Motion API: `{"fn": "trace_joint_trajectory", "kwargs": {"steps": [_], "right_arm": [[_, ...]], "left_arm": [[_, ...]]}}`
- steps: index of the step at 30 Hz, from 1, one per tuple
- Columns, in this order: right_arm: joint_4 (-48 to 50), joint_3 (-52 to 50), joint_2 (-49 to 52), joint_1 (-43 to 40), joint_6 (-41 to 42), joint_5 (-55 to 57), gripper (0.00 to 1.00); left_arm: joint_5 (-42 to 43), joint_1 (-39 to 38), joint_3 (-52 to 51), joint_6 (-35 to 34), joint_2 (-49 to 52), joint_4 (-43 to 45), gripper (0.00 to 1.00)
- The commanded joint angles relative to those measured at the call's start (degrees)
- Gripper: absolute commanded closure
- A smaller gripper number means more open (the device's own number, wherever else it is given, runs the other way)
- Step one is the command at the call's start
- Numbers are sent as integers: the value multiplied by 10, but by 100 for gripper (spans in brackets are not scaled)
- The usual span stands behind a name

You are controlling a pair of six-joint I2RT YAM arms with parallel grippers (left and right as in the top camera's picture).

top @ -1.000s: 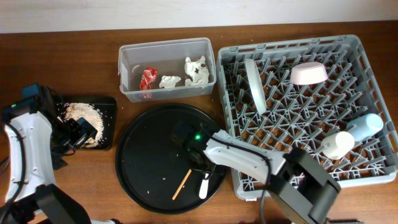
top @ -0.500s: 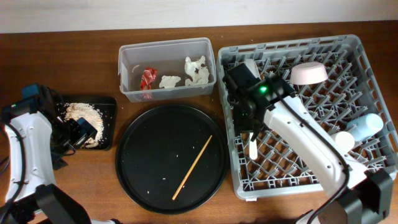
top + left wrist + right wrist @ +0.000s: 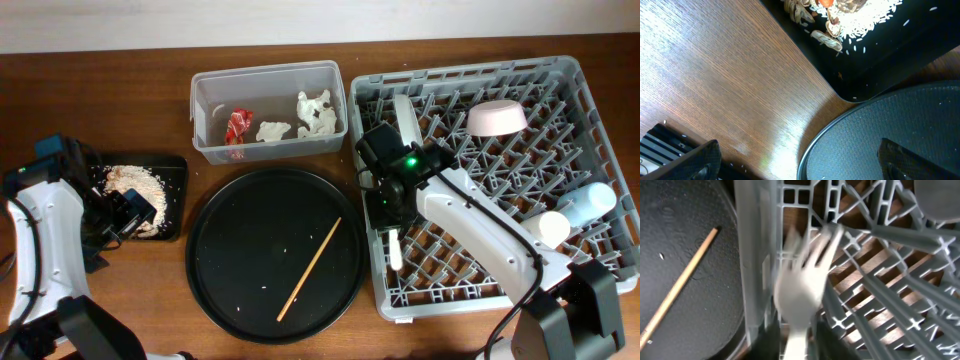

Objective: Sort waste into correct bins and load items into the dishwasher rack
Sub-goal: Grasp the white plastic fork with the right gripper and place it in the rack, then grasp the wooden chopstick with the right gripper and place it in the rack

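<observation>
My right gripper (image 3: 392, 205) is opening and letting the white fork (image 3: 396, 245) (image 3: 802, 290) go into the left side of the grey dishwasher rack (image 3: 600, 275). The rack holds the plate (image 3: 408, 135), bowl (image 3: 497, 118), white cup (image 3: 545, 232) and blue cup (image 3: 590, 203). The wooden chopstick (image 3: 310, 268) (image 3: 680, 287) lies on the big round tray (image 3: 230, 290). My left gripper (image 3: 125, 212) (image 3: 800, 160) is open and empty beside the shallow black tray (image 3: 178, 165), which holds rice crumbs (image 3: 135, 182) (image 3: 865, 20). The clear tub (image 3: 268, 152) holds the red wrapper (image 3: 237, 125) and tissues (image 3: 315, 112).
The round tray's rim (image 3: 840, 125) lies just under my left fingers, close to the black tray's corner (image 3: 855, 92). Bare wooden table (image 3: 715, 75) lies to their left. The rack's left wall (image 3: 752, 255) stands between the fork and the chopstick.
My right gripper lifted the fork off the round tray, carried it over the rack, then moved toward the rack's front left. The left arm has not moved.
</observation>
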Motion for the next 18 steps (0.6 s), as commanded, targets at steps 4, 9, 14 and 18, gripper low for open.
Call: {"fn": "trace_joint_trajectory", "kwargs": {"steps": [4,9,14,18], "right_arm": [[-28,26,-22,-1,18,-4,49],[-58,161,-52,61,116,-87,48],[-40,149,84,201,435,-77,49],[-15,149,202,204,496,-116,49]], "left_arm": [[-4,2,1,7,0,0,1],[-4,2,1,7,0,2,1],[-4,2,1,7,0,1,1],[-4,2,1,7,0,1,1]]}}
